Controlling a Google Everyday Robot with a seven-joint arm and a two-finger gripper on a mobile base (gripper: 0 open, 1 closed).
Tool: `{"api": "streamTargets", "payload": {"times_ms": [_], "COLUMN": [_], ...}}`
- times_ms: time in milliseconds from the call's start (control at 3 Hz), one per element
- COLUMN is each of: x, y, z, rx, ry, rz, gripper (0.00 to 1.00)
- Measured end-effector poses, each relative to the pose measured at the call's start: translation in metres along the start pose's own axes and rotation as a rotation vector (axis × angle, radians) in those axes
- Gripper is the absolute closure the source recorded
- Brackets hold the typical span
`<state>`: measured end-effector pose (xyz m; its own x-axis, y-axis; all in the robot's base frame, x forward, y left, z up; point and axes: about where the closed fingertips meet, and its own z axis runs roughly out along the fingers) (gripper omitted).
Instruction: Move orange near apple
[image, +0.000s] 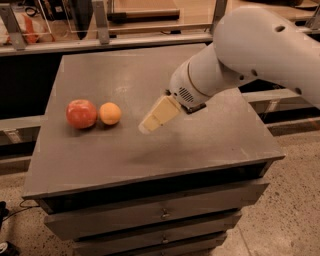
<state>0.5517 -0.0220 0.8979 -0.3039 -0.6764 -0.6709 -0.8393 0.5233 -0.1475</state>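
Observation:
The orange (110, 113) sits on the grey table top (200, 145) at the left, touching or almost touching the right side of the larger red apple (81, 113). My gripper (150, 122) is cream-coloured and points down and left from the white arm (240, 55). It hovers just above the table, a short way to the right of the orange, apart from it. Nothing shows in the gripper.
The table is a cabinet with drawers (160, 215) in its front. A small dark object (194, 107) lies mostly hidden under the wrist. A metal rail and shelving (100, 40) run behind the table. Speckled floor (295, 200) lies to the right.

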Motion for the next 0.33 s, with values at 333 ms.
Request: {"api": "streamTargets", "payload": {"times_ms": [333], "x": [0.0002], "y": [0.0018], "z": [-0.0015], "rx": [0.007], "ry": [0.005], "rz": [0.038], "gripper": [0.00]}}
